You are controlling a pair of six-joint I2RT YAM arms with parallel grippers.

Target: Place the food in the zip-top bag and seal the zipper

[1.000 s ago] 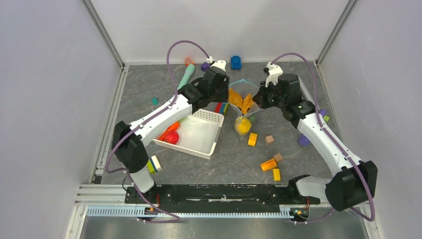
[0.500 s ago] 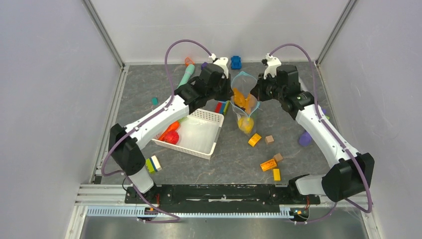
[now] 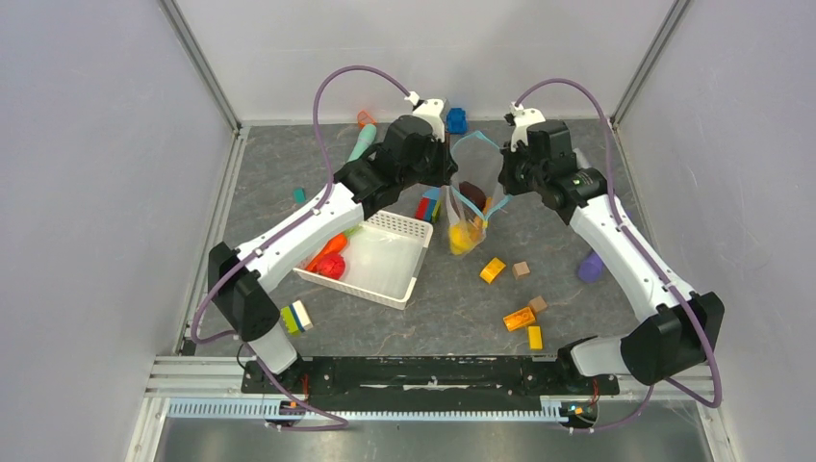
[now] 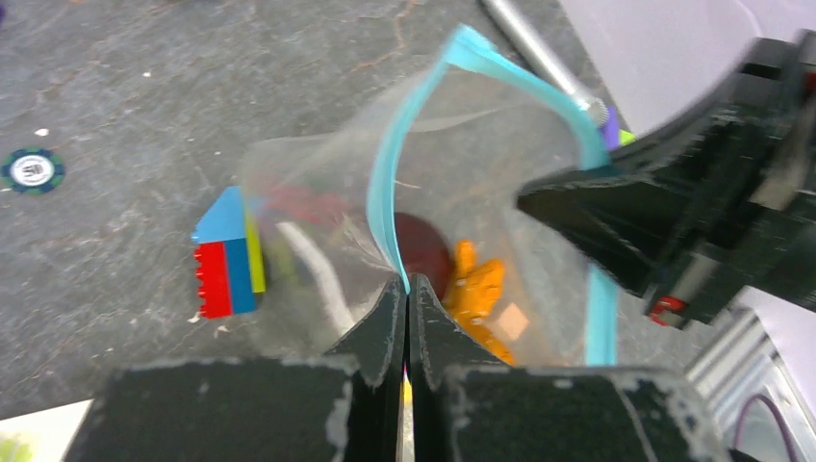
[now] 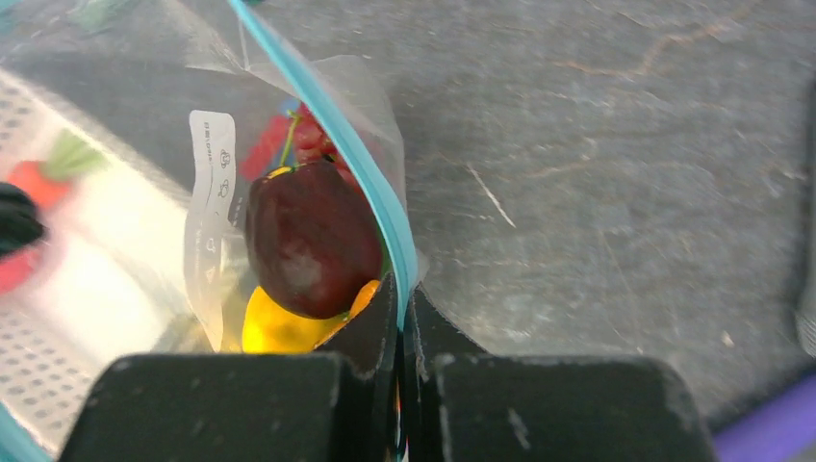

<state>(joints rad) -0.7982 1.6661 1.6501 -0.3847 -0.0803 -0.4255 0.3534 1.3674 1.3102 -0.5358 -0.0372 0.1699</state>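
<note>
Tension along the zipper (image 4: pixel 387 183) is judged to be what this step calls for. The zip-top bag (image 3: pixel 471 192) is held up over the far middle of the table (image 3: pixel 279 164), and its blue strip gapes in an open loop. The left gripper (image 4: pixel 407 294) is clenched on the strip at one side, and the right gripper (image 5: pixel 402 289) is clenched on it at the opposite side. If sealing is meant, the two pinch points should be drawn apart evenly so that the lips are flattened together, with no jerk on the thin film.

The bag's long axis is hung roughly upright, with the mouth upward and the bottom toward the table. Whether the bottom is rested there cannot be told. A maroon fruit (image 5: pixel 310 241), a yellow piece (image 5: pixel 269 327) and an orange piece (image 4: pixel 476 289) are seen inside. Red food (image 3: pixel 330 265) is left in the white basket (image 3: pixel 409 279), so loading is judged unfinished.
</note>
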